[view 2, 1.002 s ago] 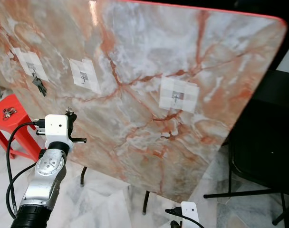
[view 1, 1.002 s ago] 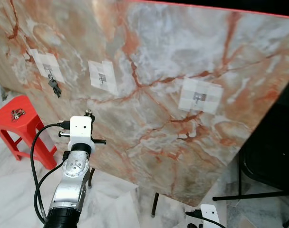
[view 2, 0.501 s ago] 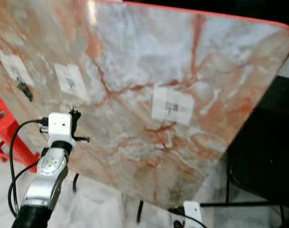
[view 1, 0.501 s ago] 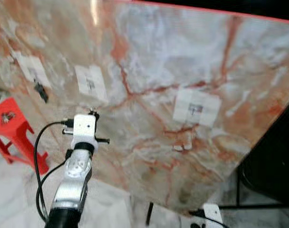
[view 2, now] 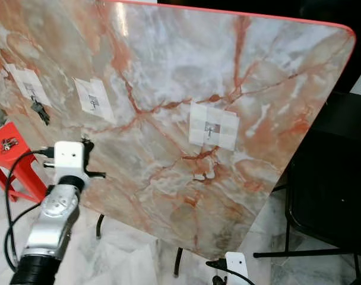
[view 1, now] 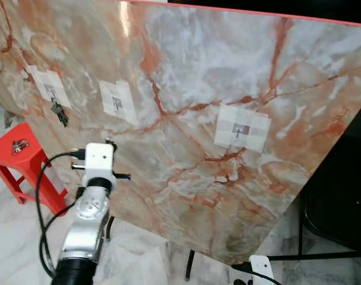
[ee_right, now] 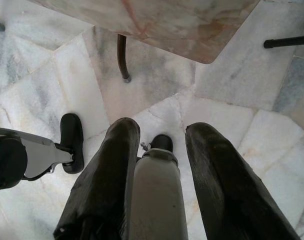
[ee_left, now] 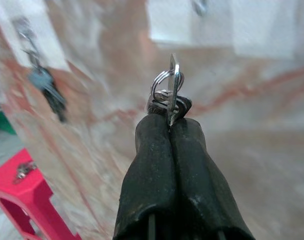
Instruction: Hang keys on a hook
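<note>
Left gripper (ee_left: 169, 125) is clamped tight on the keys (ee_left: 168, 97): fingers pressed together, with only the ring and a thin silver blade showing past the tips, centre of the left wrist view. In the left eye view the arm is raised at lower left, in front of the marble board (view 1: 186, 77), below the middle hook (view 1: 116, 102).

Board carries 3 white patches, each with a small hook. The upper-left hook (view 1: 52, 94) already has a dark key bunch (view 1: 60, 113). The right hook (view 1: 241, 129) is bare. Another key set (view 1: 19, 144) lies on the red stool (view 1: 8, 163) at far left.

Risks, my judgement:
- The silver blade stands edge-on to the board, so it may miss the small hook and scrape the patch.
- Grip sits low on the bunch; a nudge could twist or drop it.

Right gripper (ee_right: 154, 150) hangs idle over the floor, fingers spread, nothing between them.
</note>
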`<state>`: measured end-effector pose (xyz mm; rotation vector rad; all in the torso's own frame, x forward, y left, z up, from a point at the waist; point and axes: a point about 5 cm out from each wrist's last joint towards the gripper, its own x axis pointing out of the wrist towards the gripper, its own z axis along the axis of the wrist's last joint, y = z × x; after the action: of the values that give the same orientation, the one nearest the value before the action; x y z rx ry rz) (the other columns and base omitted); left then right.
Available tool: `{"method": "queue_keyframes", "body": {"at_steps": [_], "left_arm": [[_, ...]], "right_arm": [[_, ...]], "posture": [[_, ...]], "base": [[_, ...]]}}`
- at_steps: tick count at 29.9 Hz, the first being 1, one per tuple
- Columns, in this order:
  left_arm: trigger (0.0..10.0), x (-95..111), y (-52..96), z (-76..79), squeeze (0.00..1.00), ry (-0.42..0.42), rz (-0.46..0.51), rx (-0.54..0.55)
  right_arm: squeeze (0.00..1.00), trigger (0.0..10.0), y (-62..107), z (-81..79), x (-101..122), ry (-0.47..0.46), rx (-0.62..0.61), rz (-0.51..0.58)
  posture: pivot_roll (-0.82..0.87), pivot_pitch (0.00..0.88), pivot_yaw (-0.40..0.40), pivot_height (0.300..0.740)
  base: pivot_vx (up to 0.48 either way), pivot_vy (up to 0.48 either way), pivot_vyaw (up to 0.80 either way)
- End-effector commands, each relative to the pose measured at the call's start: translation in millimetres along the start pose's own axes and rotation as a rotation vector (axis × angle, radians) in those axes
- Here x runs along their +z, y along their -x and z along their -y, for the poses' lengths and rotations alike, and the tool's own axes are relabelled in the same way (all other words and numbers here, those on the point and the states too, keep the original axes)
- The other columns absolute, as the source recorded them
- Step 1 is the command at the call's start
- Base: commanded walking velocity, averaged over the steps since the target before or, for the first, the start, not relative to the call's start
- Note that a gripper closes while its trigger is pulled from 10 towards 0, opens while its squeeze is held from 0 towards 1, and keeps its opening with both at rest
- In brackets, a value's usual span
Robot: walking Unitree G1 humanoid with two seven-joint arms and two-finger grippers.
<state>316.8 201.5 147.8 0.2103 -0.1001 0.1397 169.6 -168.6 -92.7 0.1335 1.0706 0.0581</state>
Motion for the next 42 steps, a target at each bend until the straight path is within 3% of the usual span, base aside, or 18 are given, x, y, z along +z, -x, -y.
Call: {"method": "queue_keyframes", "body": {"at_steps": [1,8,20,42], "left_arm": [[10.0,14,-6.2,-2.3,0.0,0.008,0.035,-0.01],[10.0,27,-18.0,-4.7,0.0,0.059,0.038,-0.045],[10.0,36,-20.8,4.6,0.0,0.083,0.041,-0.134],[10.0,47,-31.2,3.7,0.0,0.096,0.049,-0.111]], "right_arm": [[0.0,10.0,0.2,0.9,-1,-0.004,-0.005,-0.006],[0.0,10.0,0.2,0.8,-1,0.01,-0.001,-0.007],[0.0,10.0,0.3,1.2,-2,0.008,-0.004,-0.008],[0.0,10.0,0.5,2.8,0,0.014,-0.006,-0.006]], "posture": [[0.09,0.045,-0.034,0.723],[0.09,0.037,-0.031,0.723],[0.09,0.04,-0.036,0.723],[0.09,0.044,-0.048,0.723]], "base": [[0.0,0.0,0.0],[0.0,0.0,0.0],[0.0,0.0,0.0],[0.0,0.0,0.0]]}}
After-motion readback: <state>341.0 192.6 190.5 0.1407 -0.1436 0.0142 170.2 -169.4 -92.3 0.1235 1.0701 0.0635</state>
